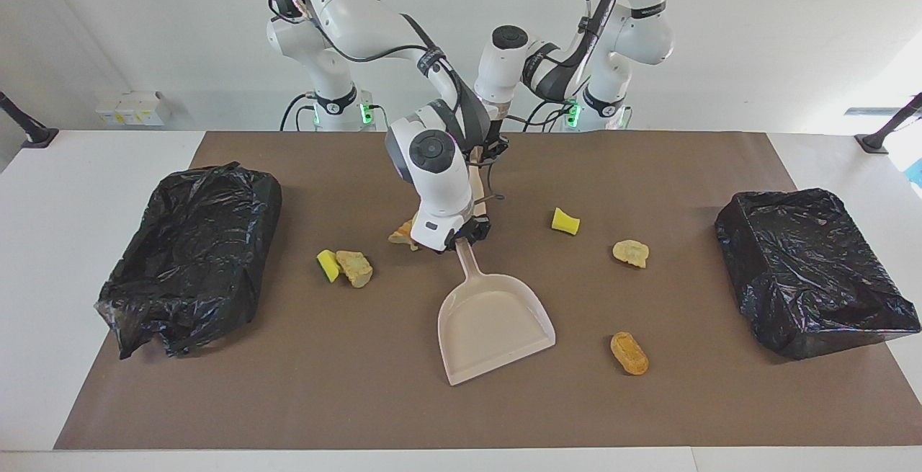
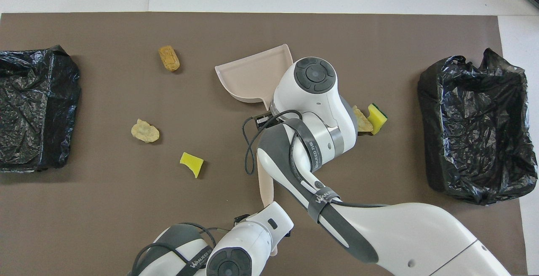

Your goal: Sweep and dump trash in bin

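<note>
My right gripper is opening at the handle of the beige dustpan, which lies flat on the brown mat with its mouth facing away from the robots; it also shows in the overhead view. My left gripper is over the mat near the robots and holds the beige brush up; the right wrist partly hides the brush. Trash scraps lie around the pan: a yellow-green one, a tan one, one half hidden by the right gripper, a yellow one, a tan one and an orange one.
Two bins lined with black bags stand on the mat, one at the right arm's end and one at the left arm's end. The mat covers most of the white table.
</note>
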Controlling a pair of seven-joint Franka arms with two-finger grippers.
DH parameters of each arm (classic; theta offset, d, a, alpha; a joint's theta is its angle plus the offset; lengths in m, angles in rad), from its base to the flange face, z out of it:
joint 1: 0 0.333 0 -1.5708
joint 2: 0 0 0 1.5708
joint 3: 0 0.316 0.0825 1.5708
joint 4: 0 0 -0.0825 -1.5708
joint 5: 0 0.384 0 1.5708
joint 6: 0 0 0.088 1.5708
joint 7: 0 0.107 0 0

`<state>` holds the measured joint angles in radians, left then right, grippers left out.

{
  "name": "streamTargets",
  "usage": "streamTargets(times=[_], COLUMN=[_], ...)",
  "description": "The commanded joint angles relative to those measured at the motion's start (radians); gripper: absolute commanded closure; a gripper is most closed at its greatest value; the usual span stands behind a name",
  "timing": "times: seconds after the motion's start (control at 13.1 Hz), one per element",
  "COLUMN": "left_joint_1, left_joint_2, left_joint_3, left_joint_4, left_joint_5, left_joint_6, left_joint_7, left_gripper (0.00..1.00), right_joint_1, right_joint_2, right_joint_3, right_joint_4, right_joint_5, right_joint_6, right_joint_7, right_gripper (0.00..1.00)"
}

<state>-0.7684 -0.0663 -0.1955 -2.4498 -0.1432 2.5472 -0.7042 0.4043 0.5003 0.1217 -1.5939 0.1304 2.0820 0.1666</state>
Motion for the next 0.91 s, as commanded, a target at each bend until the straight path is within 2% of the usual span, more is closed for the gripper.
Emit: streamTargets(times=[0.0,0.08,0.23,0.38,0.46,0.61,0.84], left_joint_1=[-0.014,-0.009,-0.003,0.004,0.02,0.047,0.119], left_joint_2=[0.0,0.0,-0.009,-0.021,-0.023,-0.071,-0.151], left_joint_3=[0.01,0.01,0.011,0.018,0.019,0.018,0.016], left_joint_4=[0.009,0.009,0.011,0.043,0.064,0.068,0.068], left_joint_5=[0.017,0.017,0.017,0.017,0.017,0.039,0.077], left_joint_6=[-0.036,-0.038,-0.054,-0.132,-0.181,-0.257,-0.401], left_joint_7=[-0.024,-0.023,-0.02,-0.017,-0.015,-0.012,0.034], left_gripper=[1.0,1.0,1.0,1.0,1.0,1.0,1.0], right_joint_1=[-0.012,-0.012,-0.01,-0.012,-0.012,-0.012,-0.022], right_joint_2=[-0.032,-0.032,-0.031,-0.031,-0.031,-0.031,-0.026], right_joint_3=[0.006,0.006,0.006,0.006,0.006,0.006,0.004], right_joint_4=[-0.037,-0.037,-0.038,-0.038,-0.038,-0.038,-0.032], right_joint_5=[0.014,0.014,0.014,0.014,0.014,0.014,0.003], right_joint_6=[0.018,0.026,0.036,0.038,0.038,0.038,0.036], right_joint_7=[-0.096,-0.105,-0.107,-0.108,-0.114,-0.156,-0.163], right_gripper=[0.32,0.24,0.23,0.24,0.33,0.99,1.0])
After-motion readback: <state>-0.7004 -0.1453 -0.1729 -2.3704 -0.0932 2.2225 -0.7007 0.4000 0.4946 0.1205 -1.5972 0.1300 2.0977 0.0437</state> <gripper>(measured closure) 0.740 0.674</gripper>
